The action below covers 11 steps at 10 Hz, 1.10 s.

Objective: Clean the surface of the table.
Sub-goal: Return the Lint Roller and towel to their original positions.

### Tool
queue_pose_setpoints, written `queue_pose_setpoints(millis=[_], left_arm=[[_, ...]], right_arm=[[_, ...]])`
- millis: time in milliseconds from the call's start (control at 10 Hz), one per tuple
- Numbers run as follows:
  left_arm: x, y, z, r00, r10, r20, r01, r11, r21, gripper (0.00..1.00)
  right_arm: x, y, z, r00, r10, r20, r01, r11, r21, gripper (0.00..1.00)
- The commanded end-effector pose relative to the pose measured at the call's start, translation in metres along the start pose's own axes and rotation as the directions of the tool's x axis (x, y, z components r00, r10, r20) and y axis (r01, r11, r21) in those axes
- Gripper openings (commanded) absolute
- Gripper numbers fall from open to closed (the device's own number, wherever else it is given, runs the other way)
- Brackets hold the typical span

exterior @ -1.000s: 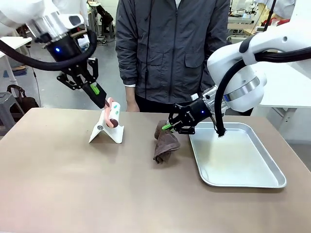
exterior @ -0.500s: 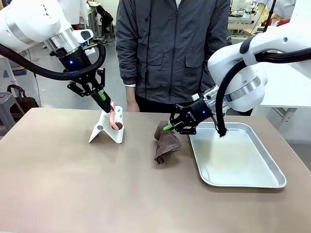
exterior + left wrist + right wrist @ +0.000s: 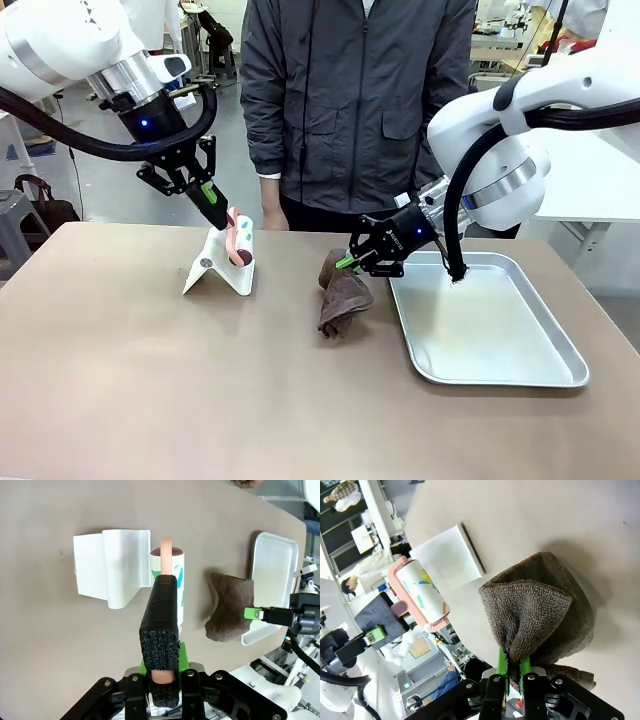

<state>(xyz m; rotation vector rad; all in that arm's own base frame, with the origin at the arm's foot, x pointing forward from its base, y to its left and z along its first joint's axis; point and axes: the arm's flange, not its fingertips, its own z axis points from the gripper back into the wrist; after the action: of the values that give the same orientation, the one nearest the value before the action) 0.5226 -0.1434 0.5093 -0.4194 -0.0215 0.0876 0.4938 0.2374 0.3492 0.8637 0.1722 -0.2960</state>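
Two end effectors are both occupied above the wide matte brownish-tan counter point(image 3: 150, 380). The left end effector point(image 3: 214, 207) is clamped shut on the pink plastic handle of a lint roller with a white, colour-flecked drum point(image 3: 238, 238), which hangs tilted just over a white folded plastic stand point(image 3: 215, 272) near the counter's far left. In the left wrist view the roller's long axis runs straight out from the fingers, drum end farthest.

The right end effector point(image 3: 345, 262) has its green pads pressed together on an upper fold of a crumpled dark brown terry cloth point(image 3: 340, 295). Most of the cloth hangs above the counter just left of a shallow silver metal tray point(image 3: 560, 345), which sits to the right and appears bare.

The counter lies directly below and toward the robot's side of both tools, its broad open stretch nearer the camera. The cloth already hangs low over it, so the right arm seems closer to wiping; the roller would first have to come down clear of the stand.

A person in a dark grey jacket point(image 3: 350, 100) stands at the far edge.
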Motion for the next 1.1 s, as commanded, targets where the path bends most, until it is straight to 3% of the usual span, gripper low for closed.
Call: queue_pose_setpoints(millis=[0,400,1000], left_arm=[[0.010,0.000,-0.005,0.998,-0.043,-0.035,0.043,0.999,-0.001,0.22],[0.036,0.002,-0.030,0.996,-0.058,-0.067,0.061,0.998,0.036,0.22],[0.045,0.004,-0.050,0.992,-0.032,-0.122,0.043,0.996,0.084,0.22]], right_arm=[[0.000,0.000,0.000,1.000,0.000,0.000,0.000,1.000,0.000,0.11],[0.019,-0.018,-0.013,0.999,-0.019,-0.032,0.018,0.999,-0.033,0.11],[0.025,-0.023,-0.015,0.998,-0.052,-0.046,0.051,0.998,-0.034,0.11]])
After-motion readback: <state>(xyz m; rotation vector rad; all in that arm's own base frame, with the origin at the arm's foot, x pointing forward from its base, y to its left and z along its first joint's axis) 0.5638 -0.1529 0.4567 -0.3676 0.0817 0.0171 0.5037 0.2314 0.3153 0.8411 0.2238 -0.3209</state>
